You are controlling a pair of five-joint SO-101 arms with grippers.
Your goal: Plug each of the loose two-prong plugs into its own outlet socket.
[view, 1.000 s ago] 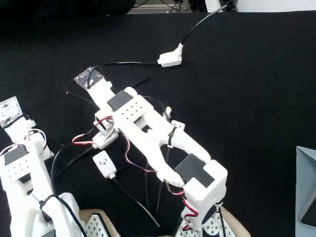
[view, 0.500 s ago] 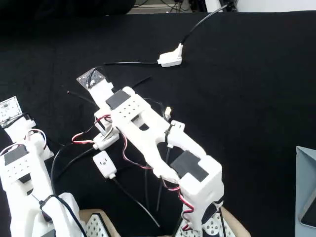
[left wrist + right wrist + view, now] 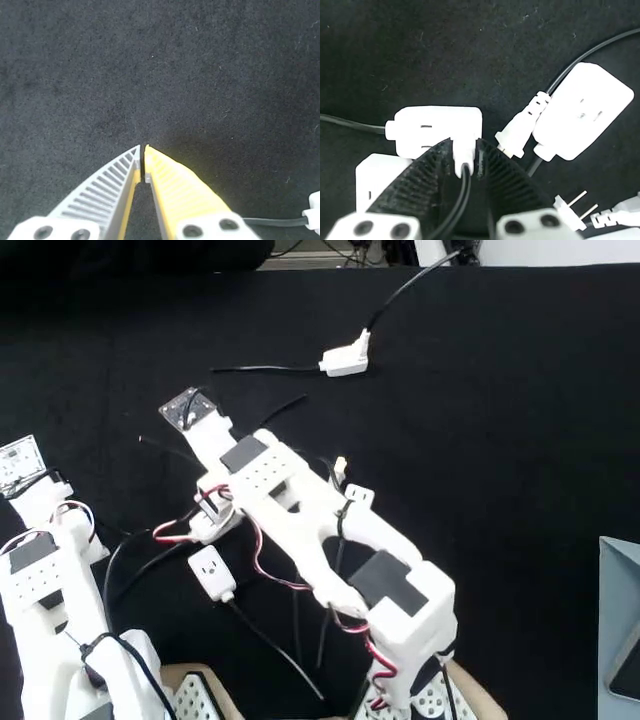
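Note:
In the right wrist view my right gripper (image 3: 465,162) is shut on a white two-prong plug (image 3: 465,156) with a black cord. The plug rests against the edge of a white outlet socket (image 3: 432,129); its prongs are hidden. A second outlet socket (image 3: 582,112) lies farther off with a white plug (image 3: 520,131) beside it. A loose plug (image 3: 570,202) lies with both prongs showing. From above, the right arm (image 3: 300,510) stretches across the table over an outlet socket (image 3: 213,572). My left gripper (image 3: 144,148) is shut on nothing above bare black cloth.
A third outlet socket (image 3: 346,360) with a long black cord lies at the far middle of the table. Black cords (image 3: 270,640) cross the cloth under the right arm. A white plug (image 3: 358,494) sits beside that arm. A grey box (image 3: 620,620) stands at the right edge.
The right arm has lowered a little toward the table, and its wrist has shifted slightly right. The left arm has kept still.

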